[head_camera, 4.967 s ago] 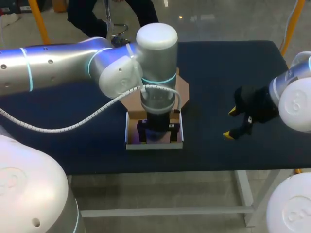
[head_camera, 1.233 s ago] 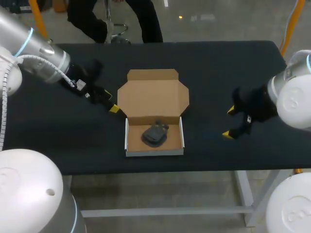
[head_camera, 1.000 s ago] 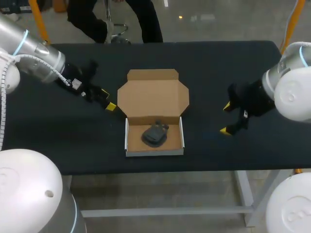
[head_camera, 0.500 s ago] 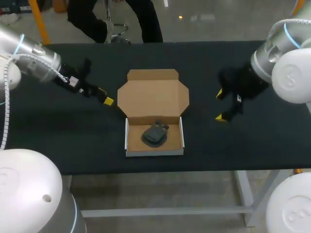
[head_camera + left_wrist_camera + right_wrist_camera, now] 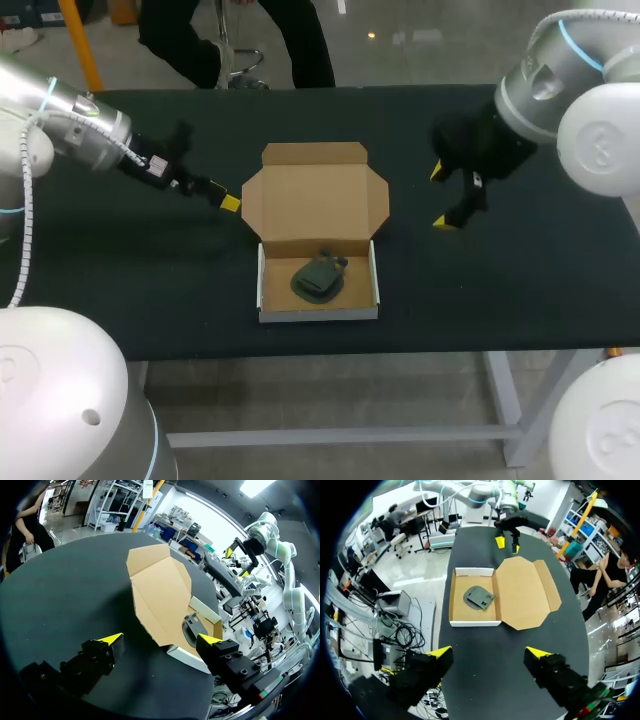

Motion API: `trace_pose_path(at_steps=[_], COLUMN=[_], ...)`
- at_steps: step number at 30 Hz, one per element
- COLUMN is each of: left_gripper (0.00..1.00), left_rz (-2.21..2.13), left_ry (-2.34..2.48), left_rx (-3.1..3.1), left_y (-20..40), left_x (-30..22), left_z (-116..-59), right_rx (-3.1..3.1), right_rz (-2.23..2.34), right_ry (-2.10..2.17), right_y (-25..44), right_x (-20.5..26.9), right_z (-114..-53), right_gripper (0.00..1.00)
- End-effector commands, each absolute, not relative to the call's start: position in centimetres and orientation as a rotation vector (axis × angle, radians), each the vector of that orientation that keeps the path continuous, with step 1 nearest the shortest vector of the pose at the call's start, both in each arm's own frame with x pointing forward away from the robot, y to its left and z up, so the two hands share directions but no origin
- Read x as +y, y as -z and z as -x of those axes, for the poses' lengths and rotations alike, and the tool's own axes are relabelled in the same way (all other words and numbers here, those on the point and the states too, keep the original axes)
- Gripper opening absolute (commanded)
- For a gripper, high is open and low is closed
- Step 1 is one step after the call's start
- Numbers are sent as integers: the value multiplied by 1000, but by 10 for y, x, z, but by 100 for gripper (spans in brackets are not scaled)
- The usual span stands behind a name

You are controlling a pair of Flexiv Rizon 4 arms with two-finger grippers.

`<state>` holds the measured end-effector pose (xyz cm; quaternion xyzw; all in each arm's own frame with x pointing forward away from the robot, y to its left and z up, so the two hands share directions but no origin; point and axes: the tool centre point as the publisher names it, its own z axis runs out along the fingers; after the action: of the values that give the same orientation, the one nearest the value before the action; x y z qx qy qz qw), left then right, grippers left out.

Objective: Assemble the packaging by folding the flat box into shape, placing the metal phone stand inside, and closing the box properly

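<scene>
The left tool and right tool hang spread and empty either side of the box, whose tray holds the phone stand; we judge it best to lift the flat lid evenly from both sides.

The silver left arm, with a ribbed white cable, and right arm carry cyan rings.

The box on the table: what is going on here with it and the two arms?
The box is folded into a tray, with its lid lying open and flat behind it. The phone stand lies inside the tray. Neither arm holds anything: the left gripper is beside the lid's left edge and the right gripper is off to its right, both with fingers open. The box is not yet closed.
</scene>
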<state>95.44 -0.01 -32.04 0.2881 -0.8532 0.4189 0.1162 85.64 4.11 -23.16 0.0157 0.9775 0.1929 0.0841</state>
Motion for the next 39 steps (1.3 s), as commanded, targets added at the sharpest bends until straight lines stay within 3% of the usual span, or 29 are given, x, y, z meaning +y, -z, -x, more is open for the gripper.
trace_pose_path(at_steps=[1,7,21,31,39], left_gripper=[100,100,89,80,66], left_rz=[-814,-807,-761,-704,-645], left_ry=[-1227,-1225,-1255,-1296,-1353], left_rx=[-2460,-2430,-2406,-2384,-2359], left_y=[328,336,342,341,339], left_x=[-6,-17,-28,-45,-55], left_z=[-965,-970,-973,-974,-972], right_rx=[2941,2966,3068,3093,3099], right_rz=[-28,2,44,45,41], right_ry=[-552,-532,-475,-439,-432], right_y=[221,214,210,209,209], right_x=[48,55,67,71,72], right_z=[-863,-872,-890,-895,-895], right_gripper=[100,100,100,100,100])
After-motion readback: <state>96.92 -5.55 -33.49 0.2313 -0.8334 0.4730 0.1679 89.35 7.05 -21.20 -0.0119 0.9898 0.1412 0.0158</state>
